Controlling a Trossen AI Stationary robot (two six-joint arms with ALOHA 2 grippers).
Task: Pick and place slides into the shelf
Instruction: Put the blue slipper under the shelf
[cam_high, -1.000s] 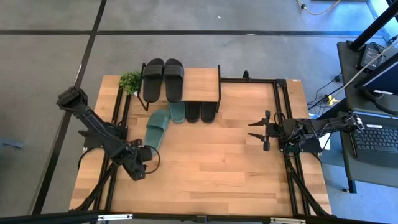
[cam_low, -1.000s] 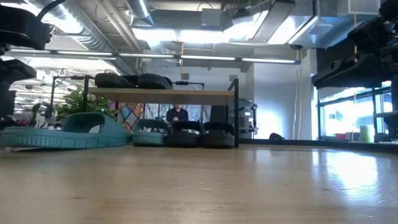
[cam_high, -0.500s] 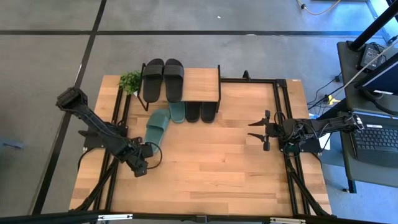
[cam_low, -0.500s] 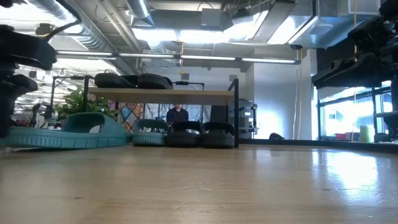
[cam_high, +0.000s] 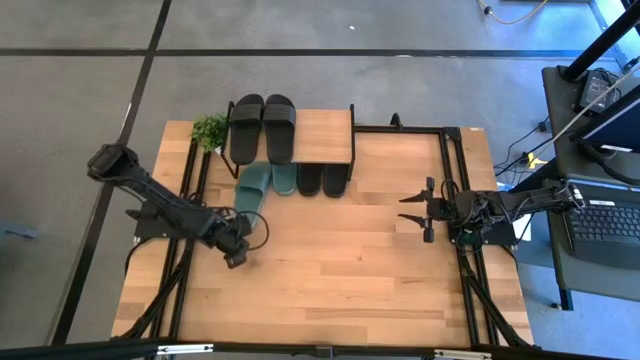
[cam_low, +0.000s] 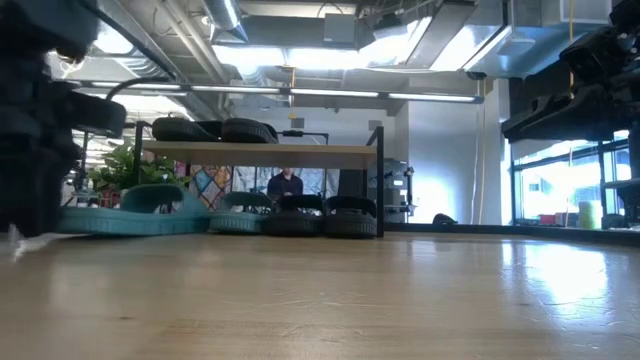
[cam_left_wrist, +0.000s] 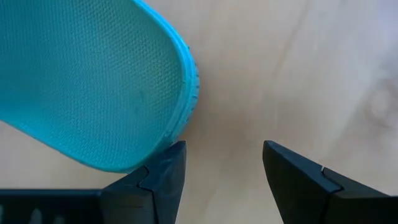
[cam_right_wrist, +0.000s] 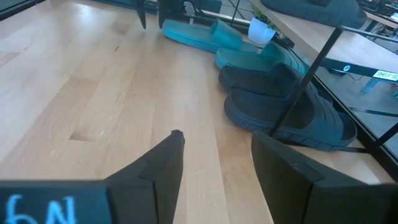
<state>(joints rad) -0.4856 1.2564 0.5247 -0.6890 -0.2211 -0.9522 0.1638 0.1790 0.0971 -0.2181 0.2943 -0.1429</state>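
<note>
High view: the shelf (cam_high: 325, 138) stands at the table's far edge with two black slides (cam_high: 262, 127) on its top board and a teal slide (cam_high: 284, 179) plus two more black ones (cam_high: 322, 178) tucked under it. The loose teal slide (cam_high: 249, 188) lies on the table just in front of the shelf's left end, toe toward the lower level and not yet under the board. The left gripper (cam_high: 238, 249) sits low at that slide's heel, probably so it can shove the slide forward into the free slot. The right gripper (cam_high: 417, 213) waits well apart at the table's right side, fingers spread.

Low view: the loose slide (cam_low: 135, 212) lies flat on the wood, left of the shelf's lower row, with the left arm dark at the picture's edge beside it. A potted plant (cam_low: 125, 165) stands behind.

Left wrist view: the fingers (cam_left_wrist: 163, 177) stand open and hold nothing; the slide's heel (cam_left_wrist: 93, 81) meets one fingertip, the other over bare wood. That looks like a push, not a pinch.

Right wrist view: the right fingers (cam_right_wrist: 158, 168) are parted and empty, pointing along the table toward the shelf's lower row (cam_right_wrist: 283, 102)
</note>
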